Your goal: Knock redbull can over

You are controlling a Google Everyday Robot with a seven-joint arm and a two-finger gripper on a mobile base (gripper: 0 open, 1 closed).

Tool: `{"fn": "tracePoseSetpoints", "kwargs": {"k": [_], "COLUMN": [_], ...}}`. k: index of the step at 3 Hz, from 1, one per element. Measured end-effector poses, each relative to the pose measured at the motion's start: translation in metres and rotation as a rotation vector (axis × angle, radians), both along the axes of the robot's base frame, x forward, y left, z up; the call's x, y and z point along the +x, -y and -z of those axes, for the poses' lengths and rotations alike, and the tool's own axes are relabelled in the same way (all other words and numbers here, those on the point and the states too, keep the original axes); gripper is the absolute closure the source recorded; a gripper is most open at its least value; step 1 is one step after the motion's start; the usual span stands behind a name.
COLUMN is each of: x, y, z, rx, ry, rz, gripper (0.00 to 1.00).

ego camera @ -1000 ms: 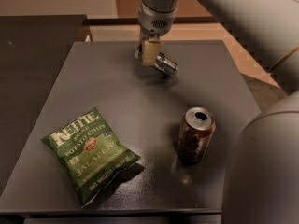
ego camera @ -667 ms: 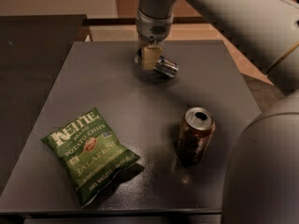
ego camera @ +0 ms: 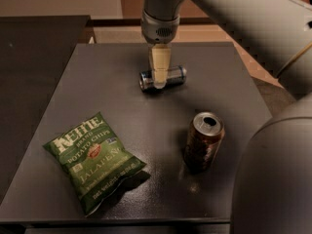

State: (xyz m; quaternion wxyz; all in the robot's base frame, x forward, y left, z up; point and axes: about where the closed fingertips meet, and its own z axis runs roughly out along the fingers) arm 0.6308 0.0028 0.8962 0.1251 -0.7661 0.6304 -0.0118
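The redbull can (ego camera: 175,75), slim and blue-and-silver, lies on its side across the far middle of the dark table (ego camera: 112,91), its silver end pointing left. My gripper (ego camera: 159,82) hangs straight down from the arm above, its cream-coloured tip in front of the can's middle and covering part of it. It touches or nearly touches the can; I cannot tell which.
A wider copper-coloured can (ego camera: 204,139) stands upright and opened at the near right. A green Kettle jalapeño chip bag (ego camera: 93,161) lies at the near left. The arm's grey body (ego camera: 273,179) fills the right side. A darker counter (ego camera: 34,57) adjoins the table's left edge.
The gripper has opened fully. The lying can has turned from a slant at the gripper's right to lie level across, now behind the gripper's tip.
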Motion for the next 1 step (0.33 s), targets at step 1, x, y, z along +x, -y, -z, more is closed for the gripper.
{"fn": "tracePoseSetpoints", "kwargs": {"k": [1], "x": [0.0000], "y": [0.0000], "z": [0.0000], "rx": [0.000], "ry": [0.000], "rz": [0.000], "gripper": [0.00]}}
